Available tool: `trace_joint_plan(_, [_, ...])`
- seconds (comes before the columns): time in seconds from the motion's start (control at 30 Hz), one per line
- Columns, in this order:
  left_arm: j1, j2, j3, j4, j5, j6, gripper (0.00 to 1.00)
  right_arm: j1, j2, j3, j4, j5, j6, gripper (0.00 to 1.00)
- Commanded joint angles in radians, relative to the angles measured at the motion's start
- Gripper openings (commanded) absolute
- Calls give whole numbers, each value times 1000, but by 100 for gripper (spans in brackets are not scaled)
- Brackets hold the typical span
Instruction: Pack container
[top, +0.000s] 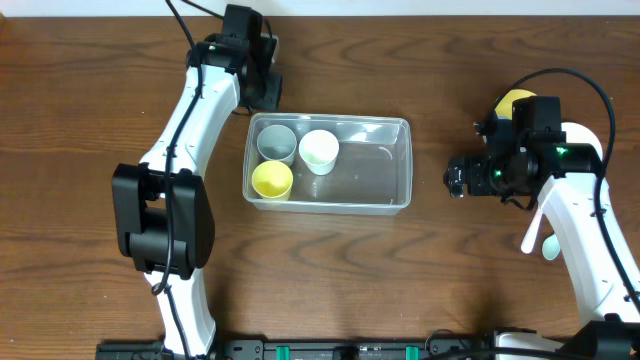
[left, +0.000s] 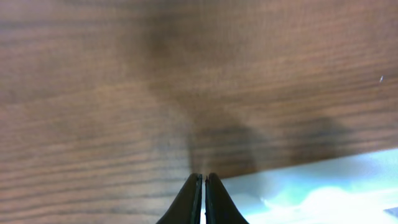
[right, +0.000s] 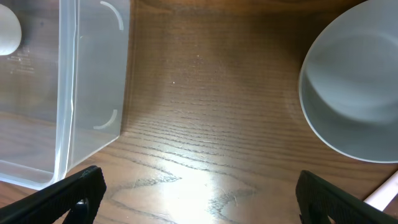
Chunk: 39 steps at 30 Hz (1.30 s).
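The clear rectangular container (top: 375, 172) sits mid-table. Its left end holds a grey cup (top: 277, 143), a white cup (top: 318, 151) and a yellow cup (top: 271, 180). My left gripper (top: 271, 97) hovers just beyond the container's far left corner, shut on nothing. In the left wrist view its jaws (left: 204, 178) are pressed together over bare wood, with the container's edge (left: 323, 190) a pale blur at lower right. My right gripper (top: 456, 178) stands open to the right of the container. In the right wrist view it (right: 199, 198) has only wood between its fingers, and the container's wall (right: 68, 93) is at left.
A pale grey bowl (right: 354, 87) lies close to the right gripper, with a white-pink stick (right: 387, 188) beside it. A yellow object (top: 515, 100) shows behind the right arm. A white utensil (top: 540, 235) lies by that arm's forearm.
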Motion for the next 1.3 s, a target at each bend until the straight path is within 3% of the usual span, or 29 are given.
trace_joint_plan(0.0, [0,2,-1,-29,12,-9,6,-6,5,18,0,-12,11,99])
trace_joint_plan(0.3, [-2,3,-1,-158,12,-9,6,-5,5,18,0,-12,11,99])
trace_joint_plan(0.63, [0,2,-1,-151,2,-8,7,-6,5,18,0,-12,11,99])
trace_joint_plan(0.8, [1,-12,33,-111,-64,-8,17,-6,5,18,-1,-12,11,99])
trace_joint_plan(0.97, [4,-85,77,-116,-86,-9,40,-6,5,18,14,-13,34,99])
trace_joint_plan(1.17, [39,-259,77,-233,-86,-89,46,-6,5,18,39,-6,39,99])
trace_joint_plan(1.27, [85,-338,77,-314,-86,-147,47,-8,5,39,50,125,124,99])
